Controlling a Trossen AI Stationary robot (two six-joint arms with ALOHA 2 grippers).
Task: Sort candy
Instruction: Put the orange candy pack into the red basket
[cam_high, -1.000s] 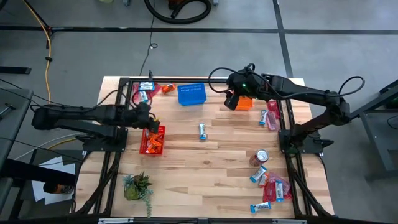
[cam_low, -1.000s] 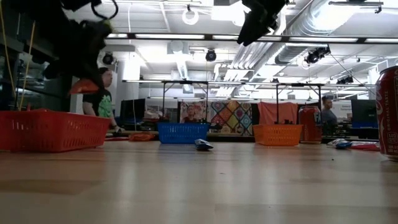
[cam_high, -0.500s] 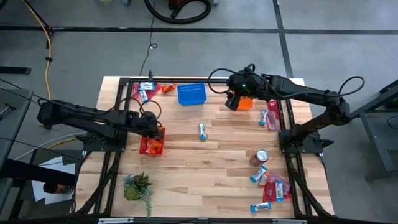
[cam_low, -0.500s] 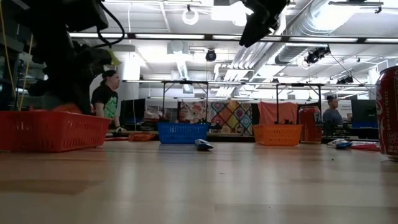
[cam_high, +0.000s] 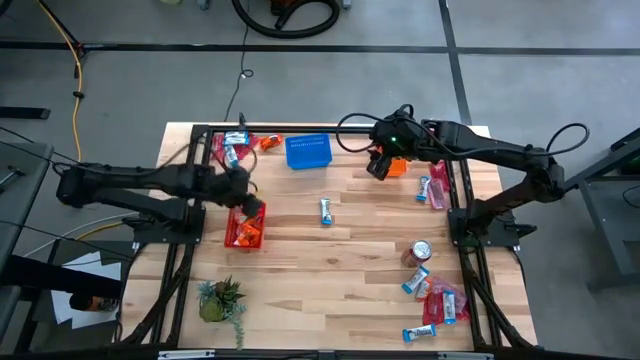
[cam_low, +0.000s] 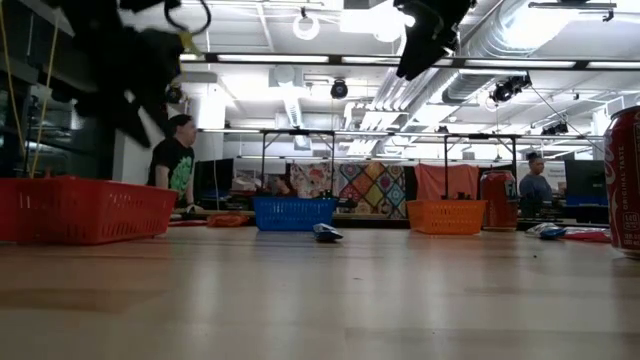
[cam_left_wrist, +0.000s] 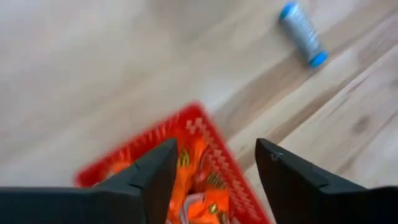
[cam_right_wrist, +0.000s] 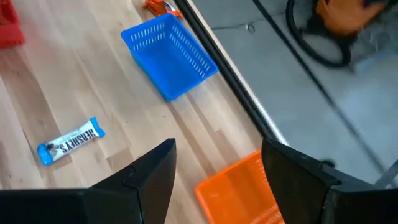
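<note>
Pale wooden planks form the table (cam_high: 330, 270), which stands on a grey concrete floor in a workshop and holds three mesh baskets: red (cam_high: 244, 229), blue (cam_high: 308, 151) and orange (cam_high: 396, 166). Left gripper (cam_left_wrist: 212, 168) hangs wide open and empty over the red basket's orange-wrapped candy (cam_left_wrist: 199, 193); right gripper (cam_right_wrist: 217, 168) hangs wide open and empty over the orange basket. One blue-and-white wrapped bar (cam_high: 326, 210) lies mid-table, with shiny clusters at the far-left corner (cam_high: 232, 148) and near-right corner (cam_high: 438, 303).

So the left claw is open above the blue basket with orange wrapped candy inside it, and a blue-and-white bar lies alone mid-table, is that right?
Not quite: the basket under the open left claw is the red basket, not a blue one, as the left wrist view shows. The orange wrapped candy does lie inside it, and the blue-and-white bar does lie alone mid-table.
</note>
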